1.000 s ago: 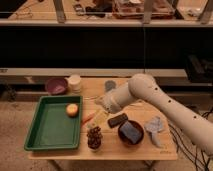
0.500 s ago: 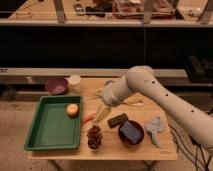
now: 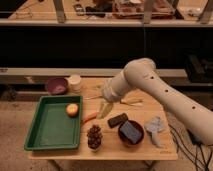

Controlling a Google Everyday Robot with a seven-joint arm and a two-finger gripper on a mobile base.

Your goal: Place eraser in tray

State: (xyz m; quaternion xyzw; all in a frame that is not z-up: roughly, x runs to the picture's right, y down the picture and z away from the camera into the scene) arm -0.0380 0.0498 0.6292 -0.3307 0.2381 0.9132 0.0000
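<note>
Readable text check: none found.
No lettering, label, brand, number or sign can be made out on the tray [image 3: 50,129], the eraser [image 3: 117,120], the arm [image 3: 165,95] or the gripper [image 3: 105,109], which hangs above the table [image 3: 165,148] between the tray's right rim and the eraser.

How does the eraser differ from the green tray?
The eraser is a small black solid block; the tray is large, green and hollow with a raised rim. The eraser lies slanted near the middle of the table; the tray sits at the left, holding a round orange thing. Both are rectangular and rest on the table. The open gripper hangs just left of the eraser.
</note>
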